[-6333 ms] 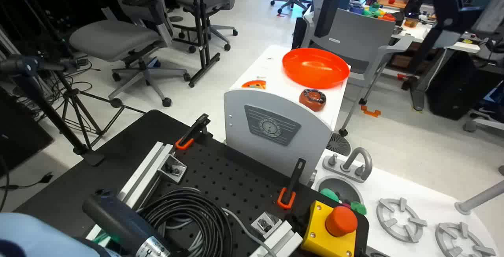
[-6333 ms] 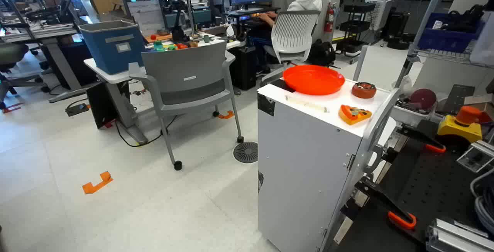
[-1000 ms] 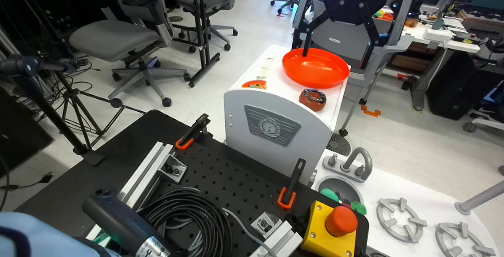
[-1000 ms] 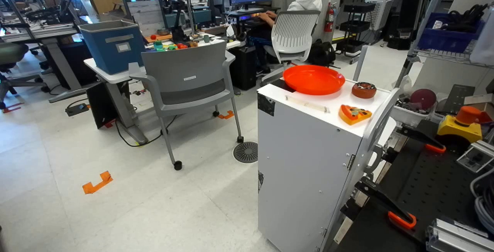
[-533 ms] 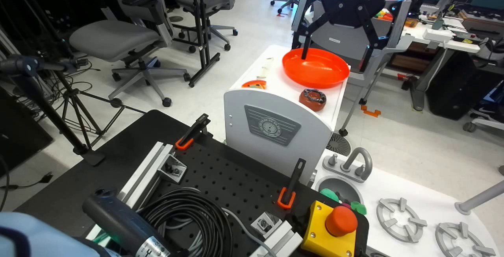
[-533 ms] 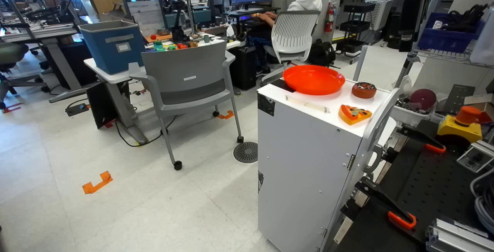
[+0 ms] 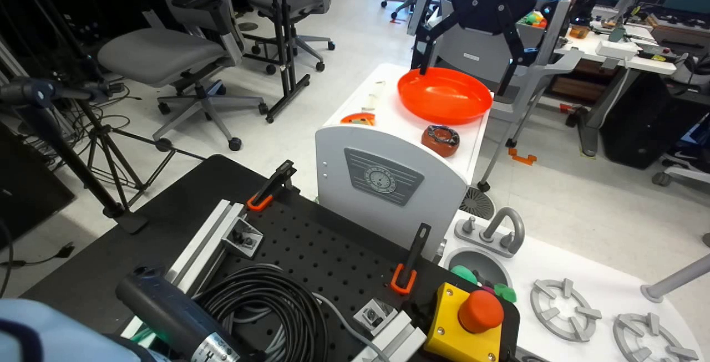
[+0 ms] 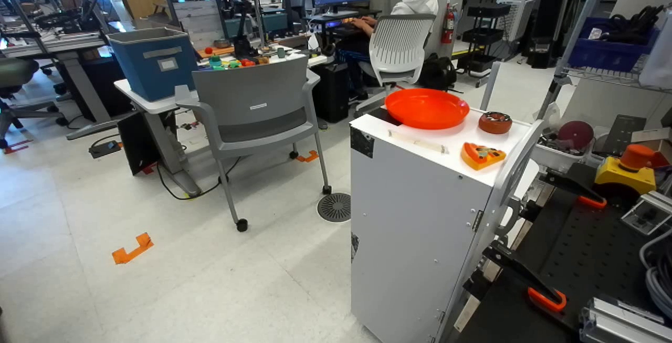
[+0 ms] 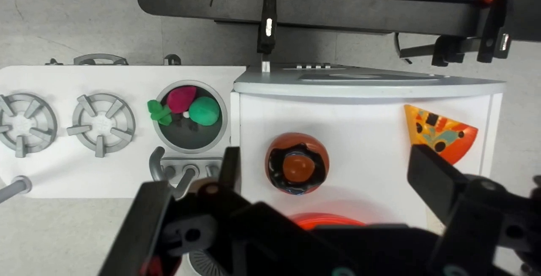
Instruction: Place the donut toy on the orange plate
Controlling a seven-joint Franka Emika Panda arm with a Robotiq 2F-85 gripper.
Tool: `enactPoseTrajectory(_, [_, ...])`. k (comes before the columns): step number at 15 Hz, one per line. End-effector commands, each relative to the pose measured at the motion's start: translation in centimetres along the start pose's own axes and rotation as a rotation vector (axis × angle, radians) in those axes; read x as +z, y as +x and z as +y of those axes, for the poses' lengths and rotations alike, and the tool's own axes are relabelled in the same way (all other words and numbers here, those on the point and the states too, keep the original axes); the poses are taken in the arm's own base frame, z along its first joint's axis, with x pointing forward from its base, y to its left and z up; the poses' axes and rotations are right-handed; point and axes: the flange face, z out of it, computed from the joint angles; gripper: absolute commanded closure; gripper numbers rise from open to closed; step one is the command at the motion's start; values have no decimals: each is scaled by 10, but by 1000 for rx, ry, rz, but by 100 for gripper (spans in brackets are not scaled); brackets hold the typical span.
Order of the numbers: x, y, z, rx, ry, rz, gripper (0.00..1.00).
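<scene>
The donut toy [image 7: 441, 141], brown with a dark wavy ring, sits on the white box's top in both exterior views [image 8: 495, 122]. The orange plate [image 7: 445, 98] lies beside it, round with a raised rim, also in an exterior view [image 8: 427, 107]. My gripper [image 7: 463, 80] is open and empty, with its fingers in front of the plate's far side in that view. In the wrist view the gripper [image 9: 325, 151] is above the box. The donut [image 9: 298, 166] shows between the fingers, nearer the left one. Most of the plate [image 9: 325, 219] is hidden behind the gripper there.
A pizza slice toy [image 9: 441, 134] lies on the box near the right finger. A grey curved panel [image 7: 383, 168] rises at the box's edge. A toy sink [image 9: 190, 134] with soft toys and a faucet adjoin the box. A grey chair [image 8: 252, 101] stands near.
Since 6.3 s ago, the gripper has moved farther from an exterior camera, toward the plate. In the last second it has shifted slightly left and up there, still open. Donut and plate are unmoved.
</scene>
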Motion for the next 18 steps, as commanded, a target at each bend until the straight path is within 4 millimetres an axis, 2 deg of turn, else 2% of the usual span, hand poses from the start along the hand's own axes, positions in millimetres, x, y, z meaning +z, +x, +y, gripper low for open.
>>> enactPoseTrajectory(1, [-2,8,0,12,18,54,0])
enactPoseTrajectory(13, [21,54,16,87,-9,48,0])
enactPoseTrajectory(18, [34,58,9,76,-14,29,0])
